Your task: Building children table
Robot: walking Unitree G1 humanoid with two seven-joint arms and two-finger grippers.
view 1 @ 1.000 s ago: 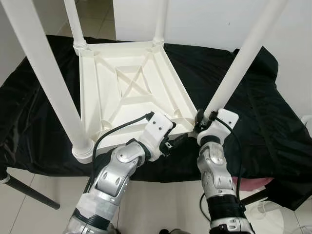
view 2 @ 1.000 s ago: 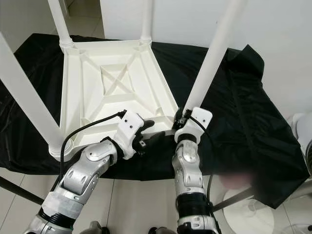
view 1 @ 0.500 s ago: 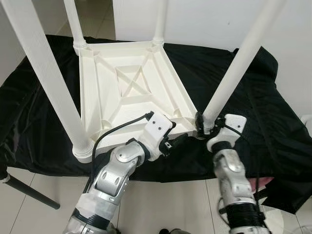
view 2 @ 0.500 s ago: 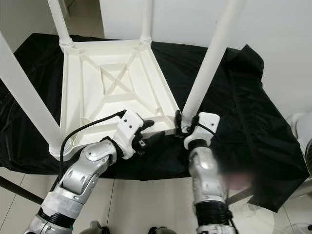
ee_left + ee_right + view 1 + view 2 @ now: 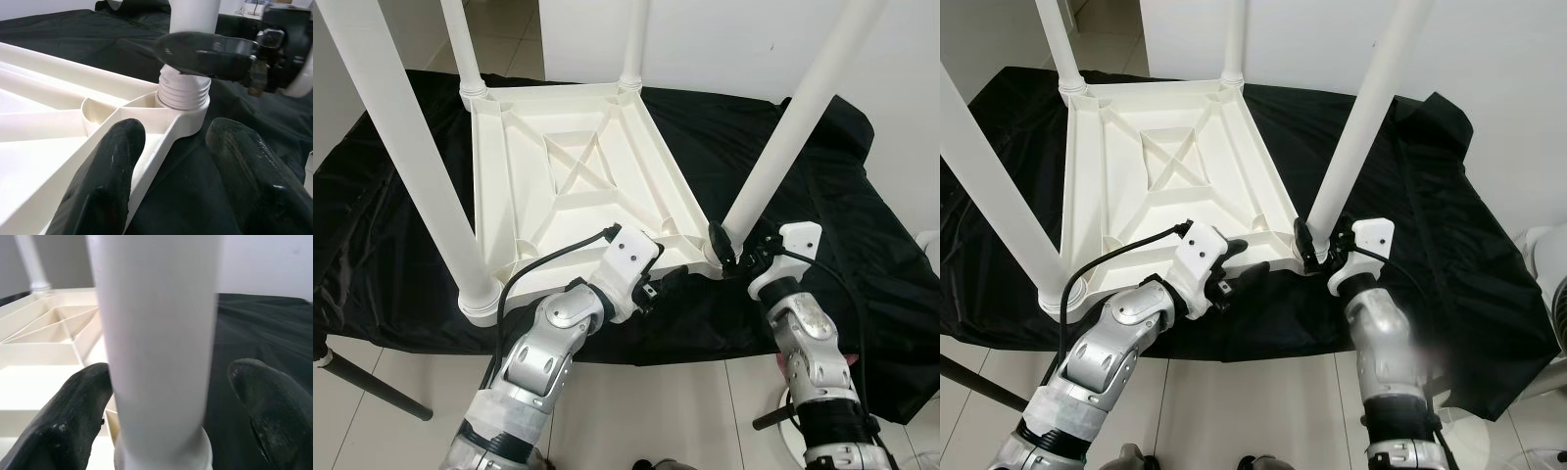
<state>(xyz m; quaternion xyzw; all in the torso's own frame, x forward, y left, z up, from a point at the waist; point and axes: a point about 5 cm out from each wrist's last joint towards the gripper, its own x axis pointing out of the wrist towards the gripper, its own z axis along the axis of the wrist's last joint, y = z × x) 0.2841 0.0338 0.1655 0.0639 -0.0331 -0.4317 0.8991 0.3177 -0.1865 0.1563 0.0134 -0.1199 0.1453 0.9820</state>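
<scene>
A white plastic table top (image 5: 578,186) lies upside down on a black cloth. Three legs stand in its corners: the near left leg (image 5: 411,157), the far left leg (image 5: 460,44) and the far right leg (image 5: 634,44). The fourth leg (image 5: 783,127) leans to the right, and its threaded end (image 5: 183,90) sits in the near right corner socket (image 5: 190,115). My right gripper (image 5: 722,253) is open around that leg's base; one finger (image 5: 83,406) touches it and the other finger (image 5: 266,401) stands off. My left gripper (image 5: 671,284) is open, astride the table's near rim (image 5: 146,156) beside the socket.
The black cloth (image 5: 862,225) drapes over the support and hangs past its near edge. Below it are tiled floor and a black stand leg (image 5: 372,387). A white wall rises behind. A white appliance (image 5: 1547,264) stands at the far right.
My right arm has swung out to the right, so the gripper now reaches the leg's base from the right side instead of from below. The left arm has not moved.
</scene>
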